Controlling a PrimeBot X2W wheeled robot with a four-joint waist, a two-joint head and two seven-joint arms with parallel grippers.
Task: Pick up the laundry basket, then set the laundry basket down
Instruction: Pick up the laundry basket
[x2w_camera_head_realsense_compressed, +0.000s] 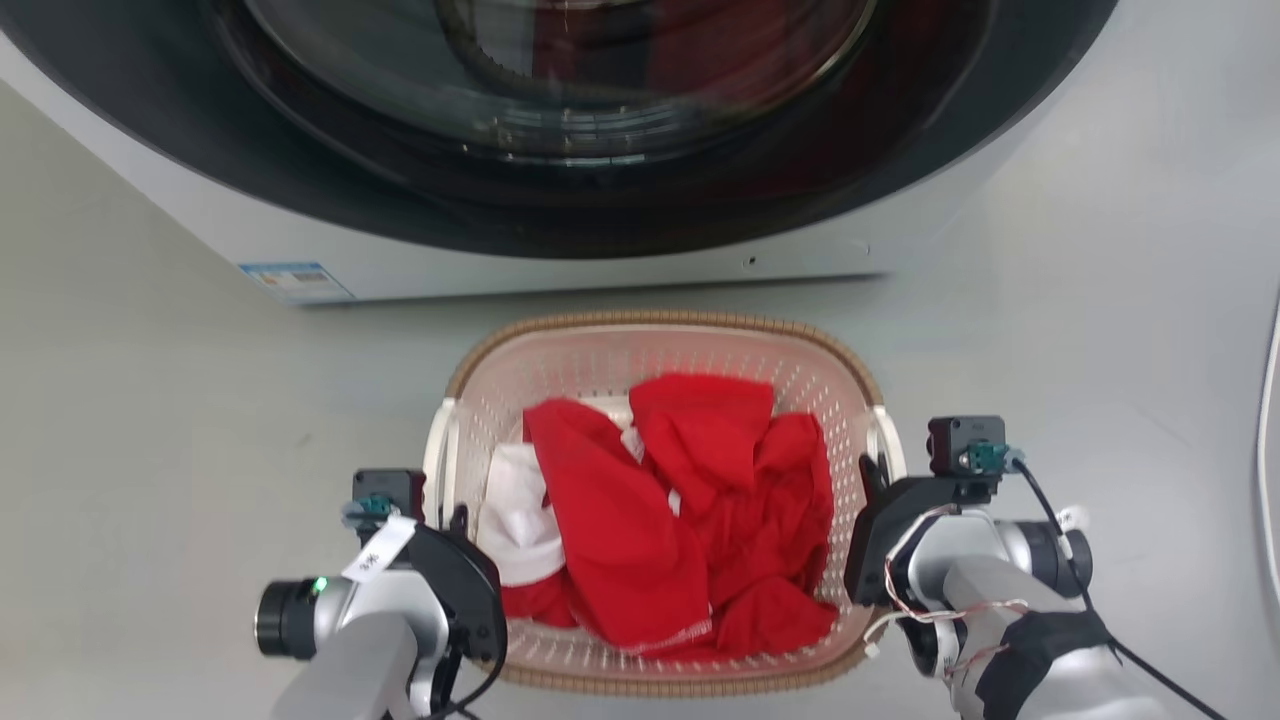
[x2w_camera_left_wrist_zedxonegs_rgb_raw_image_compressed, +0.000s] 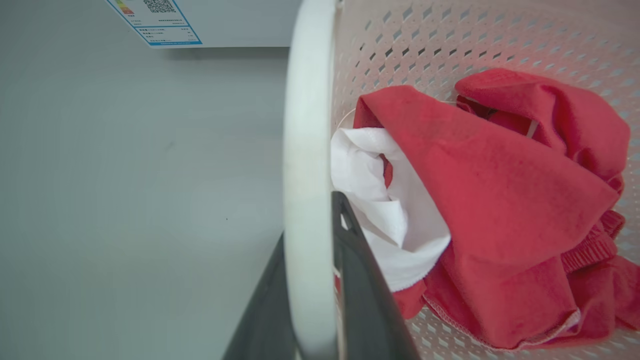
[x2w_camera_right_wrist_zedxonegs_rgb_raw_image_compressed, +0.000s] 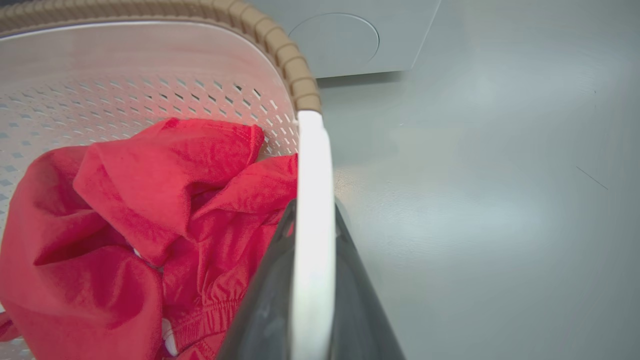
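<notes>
Left tool (x2w_camera_left_wrist_zedxonegs_rgb_raw_image_compressed: 311, 235): clenched on the left handle (x2w_camera_left_wrist_zedxonegs_rgb_raw_image_compressed: 307, 125) of the laundry basket (x2w_camera_head_realsense_compressed: 660, 325), one finger outside the white bar and one inside, against the wall.

Right tool (x2w_camera_right_wrist_zedxonegs_rgb_raw_image_compressed: 314, 215): likewise clenched on the right handle (x2w_camera_right_wrist_zedxonegs_rgb_raw_image_compressed: 312, 150), fingers astride the bar.

The basket sits between the two tools. Whether its base is on the floor (x2w_camera_head_realsense_compressed: 150, 400) or just off it cannot be told. Inside, red clothes (x2w_camera_head_realsense_compressed: 640, 520) are heaped toward the right tool and a white garment (x2w_camera_head_realsense_compressed: 515, 530) lies just beside the left tool's inner finger. The washer (x2w_camera_head_realsense_compressed: 560, 250) stands just beyond the basket's far rim.

Assessment: the carry is in hand.

Recommended:
- Move both tools together and level, so the load does not slide.
- Keep both grips firm, since the smooth bars may slip.
- Hold clear of the washer front.
- Watch that the white garment is not pinched.
- Release only once the base is flat on the floor.
</notes>
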